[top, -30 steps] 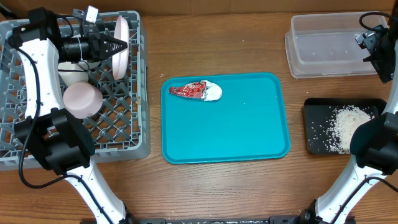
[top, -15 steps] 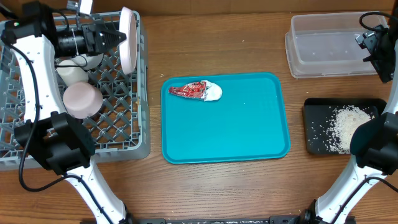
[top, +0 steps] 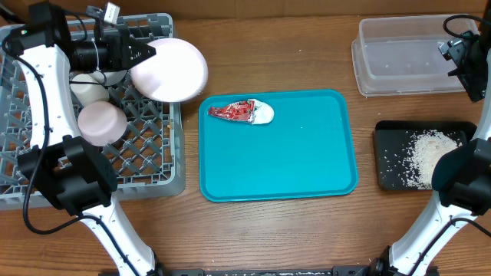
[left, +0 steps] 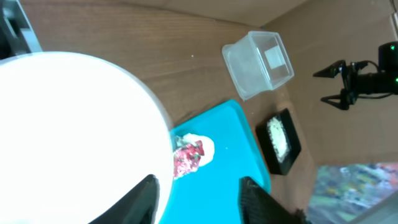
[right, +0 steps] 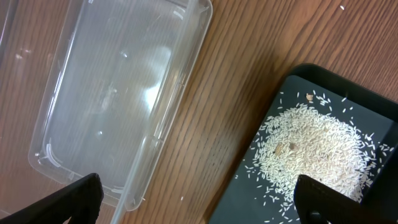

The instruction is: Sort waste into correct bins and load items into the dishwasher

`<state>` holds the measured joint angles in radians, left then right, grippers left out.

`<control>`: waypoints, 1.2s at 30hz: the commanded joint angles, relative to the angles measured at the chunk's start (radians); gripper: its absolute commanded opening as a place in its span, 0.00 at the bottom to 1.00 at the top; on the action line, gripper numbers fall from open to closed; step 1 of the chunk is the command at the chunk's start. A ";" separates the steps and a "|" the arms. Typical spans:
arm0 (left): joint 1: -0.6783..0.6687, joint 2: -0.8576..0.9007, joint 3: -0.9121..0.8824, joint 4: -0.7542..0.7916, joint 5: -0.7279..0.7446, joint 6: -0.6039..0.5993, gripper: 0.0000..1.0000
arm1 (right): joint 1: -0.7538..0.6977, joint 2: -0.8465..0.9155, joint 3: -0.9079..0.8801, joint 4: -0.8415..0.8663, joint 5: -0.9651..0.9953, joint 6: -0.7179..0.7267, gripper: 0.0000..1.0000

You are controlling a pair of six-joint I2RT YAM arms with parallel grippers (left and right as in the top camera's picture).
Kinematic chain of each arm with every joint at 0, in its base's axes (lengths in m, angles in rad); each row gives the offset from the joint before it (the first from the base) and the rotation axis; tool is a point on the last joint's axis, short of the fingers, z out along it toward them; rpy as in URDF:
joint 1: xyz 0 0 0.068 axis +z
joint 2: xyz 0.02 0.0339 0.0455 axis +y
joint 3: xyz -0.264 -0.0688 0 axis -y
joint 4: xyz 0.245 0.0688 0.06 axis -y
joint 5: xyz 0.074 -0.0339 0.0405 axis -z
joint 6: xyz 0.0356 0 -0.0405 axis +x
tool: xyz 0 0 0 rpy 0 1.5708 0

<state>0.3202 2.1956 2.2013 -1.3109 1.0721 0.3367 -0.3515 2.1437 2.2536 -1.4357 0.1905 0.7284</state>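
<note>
A large white plate (top: 170, 70) lies tilted over the right wall of the grey dish rack (top: 153, 172), face up. It fills the left of the left wrist view (left: 74, 137). My left gripper (top: 147, 52) is open at the plate's left edge, nothing between its jaws (left: 202, 199). A small pale dish (top: 101, 123) and a white dish (top: 88, 90) sit in the rack. The red wrapper with its white wad (top: 239, 112) lies on the teal tray (top: 291, 153). My right gripper (top: 460, 57) is open and empty (right: 199, 205) above the gap between the clear tub (right: 106, 99) and the black tray (right: 348, 87) of rice (right: 317, 146).
The clear tub (top: 406, 57) stands at the back right with the black tray (top: 391, 138) in front of it. The teal tray lies in the middle, close to the rack's right wall. Bare wooden table lies along the front edge.
The plate was held on edge in my left gripper above the rack; it has tipped to the right and leans over the rack's wall. The right arm has not moved.
</note>
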 commanded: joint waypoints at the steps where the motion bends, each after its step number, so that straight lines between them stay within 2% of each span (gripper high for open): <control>1: -0.006 0.002 -0.005 0.037 -0.005 -0.119 0.57 | 0.002 -0.038 0.024 0.003 0.015 -0.007 1.00; 4: -0.006 0.002 -0.005 0.052 0.013 -0.161 0.49 | 0.002 -0.038 0.024 0.003 0.015 -0.007 1.00; 6: -0.006 0.002 -0.005 0.050 0.046 -0.161 0.47 | 0.002 -0.038 0.024 0.003 0.015 -0.007 1.00; 8: -0.006 0.002 -0.005 0.043 0.066 -0.159 0.47 | 0.002 -0.038 0.024 0.003 0.015 -0.007 1.00; 11: -0.012 0.002 -0.005 0.022 0.100 -0.122 0.54 | 0.002 -0.038 0.024 0.003 0.015 -0.007 1.00; 15: -0.060 0.002 -0.005 -0.022 0.060 -0.039 0.55 | 0.003 -0.038 0.024 0.003 0.014 -0.007 1.00; 18: -0.163 0.002 -0.005 -0.029 -0.085 0.014 0.56 | 0.002 -0.038 0.024 0.003 0.015 -0.007 1.00; 21: -0.275 0.002 -0.005 0.008 -0.301 0.016 0.62 | 0.002 -0.038 0.024 0.003 0.015 -0.007 1.00; 23: -0.355 0.002 -0.005 0.060 -0.512 -0.038 0.64 | 0.002 -0.038 0.024 0.003 0.014 -0.007 1.00; 26: -0.470 0.002 -0.005 0.160 -0.856 -0.144 0.61 | 0.002 -0.038 0.024 0.003 0.015 -0.007 1.00; 28: -0.533 0.006 -0.005 0.226 -1.011 -0.167 0.61 | 0.002 -0.038 0.024 0.003 0.014 -0.007 1.00; 30: -0.583 0.010 -0.006 0.283 -1.083 -0.166 0.63 | 0.002 -0.038 0.024 0.003 0.015 -0.007 1.00; 36: -0.662 0.079 -0.007 0.436 -1.086 -0.167 0.61 | 0.002 -0.038 0.024 0.003 0.015 -0.007 1.00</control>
<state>-0.3302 2.2093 2.1975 -0.9039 0.0811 0.1925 -0.3515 2.1437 2.2536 -1.4353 0.1905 0.7284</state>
